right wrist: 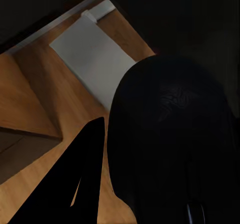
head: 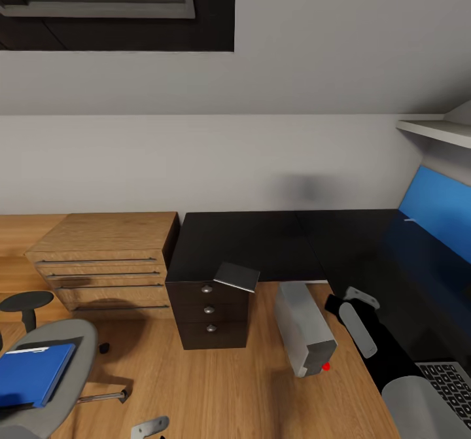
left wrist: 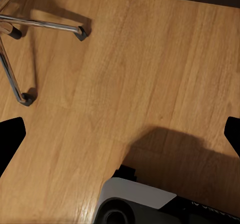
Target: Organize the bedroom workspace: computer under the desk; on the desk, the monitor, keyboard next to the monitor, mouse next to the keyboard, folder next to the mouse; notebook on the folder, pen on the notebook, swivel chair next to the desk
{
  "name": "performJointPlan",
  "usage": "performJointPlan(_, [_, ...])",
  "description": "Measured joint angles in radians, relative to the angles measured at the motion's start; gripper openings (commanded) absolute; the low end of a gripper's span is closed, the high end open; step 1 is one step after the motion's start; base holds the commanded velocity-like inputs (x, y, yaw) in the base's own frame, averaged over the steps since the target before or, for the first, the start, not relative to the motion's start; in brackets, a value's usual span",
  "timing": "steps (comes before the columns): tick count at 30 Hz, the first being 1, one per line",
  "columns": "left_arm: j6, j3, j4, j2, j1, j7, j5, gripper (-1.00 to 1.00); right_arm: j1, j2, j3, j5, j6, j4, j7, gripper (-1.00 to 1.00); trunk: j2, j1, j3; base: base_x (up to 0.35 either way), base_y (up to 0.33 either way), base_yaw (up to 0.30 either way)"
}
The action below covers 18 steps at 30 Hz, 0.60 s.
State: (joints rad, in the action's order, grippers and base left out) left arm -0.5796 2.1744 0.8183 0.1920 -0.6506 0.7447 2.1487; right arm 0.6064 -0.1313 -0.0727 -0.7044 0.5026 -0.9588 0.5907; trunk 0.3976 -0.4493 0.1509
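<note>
Altogether one folder (head: 33, 373), one computer (head: 303, 328), one keyboard (head: 451, 383).

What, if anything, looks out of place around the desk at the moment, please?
The notebook overhangs the corner of the desk above the drawers, tilted. The computer leans askew on the floor beside the desk, and the folder lies on the swivel chair.

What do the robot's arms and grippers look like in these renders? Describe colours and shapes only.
The right arm is black with pale grey, rounded cover plates. The left gripper has flat black fingers on a white-and-black body. In the right wrist view, a long tapering finger is plain black too.
</note>
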Motion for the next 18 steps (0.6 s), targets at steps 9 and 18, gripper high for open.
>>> performJointPlan(9, [-0.001, 0.001, 0.000, 0.001, 0.000, 0.000, 0.000, 1.00, 0.000, 0.005, 0.000, 0.002, -0.005, -0.047, 0.008, -1.00, 0.000, 0.000, 0.000, 0.000, 0.000, 0.000])
performJointPlan(18, [-0.003, 0.025, 0.000, 0.001, 0.000, 0.000, -0.003, 1.00, 0.000, 0.005, 0.000, 0.025, -0.005, -0.059, 0.008, -1.00, 0.000, 0.000, -0.002, 0.000, 0.000, -0.112])
